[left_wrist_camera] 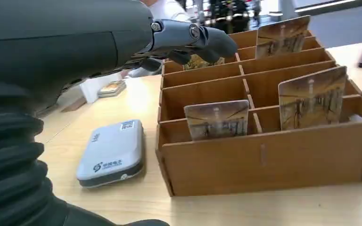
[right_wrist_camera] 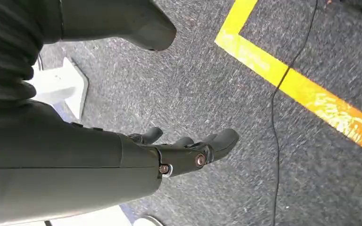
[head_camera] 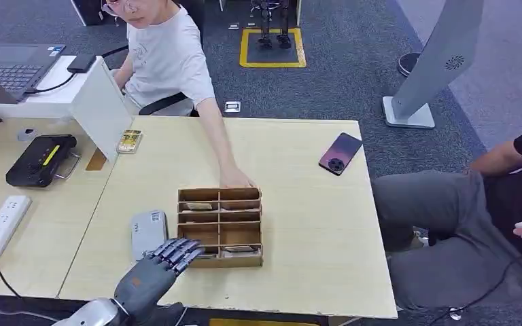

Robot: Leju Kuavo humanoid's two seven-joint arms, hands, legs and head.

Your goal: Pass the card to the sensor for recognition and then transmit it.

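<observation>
A brown cardboard divider box stands mid-table with cards upright in some slots. In the left wrist view two cards stand in its near rows and more farther back. A flat grey card sensor lies just left of the box. My left hand hovers over the box's near left corner, fingers extended and apart, holding nothing; the same left hand is above the box's rows. My right hand hangs over the carpet floor with its fingers loosely apart and empty.
A person's hand rests at the box's far edge. A dark phone lies far right on the table, a black device and power strip at left. A seated person is right of the table.
</observation>
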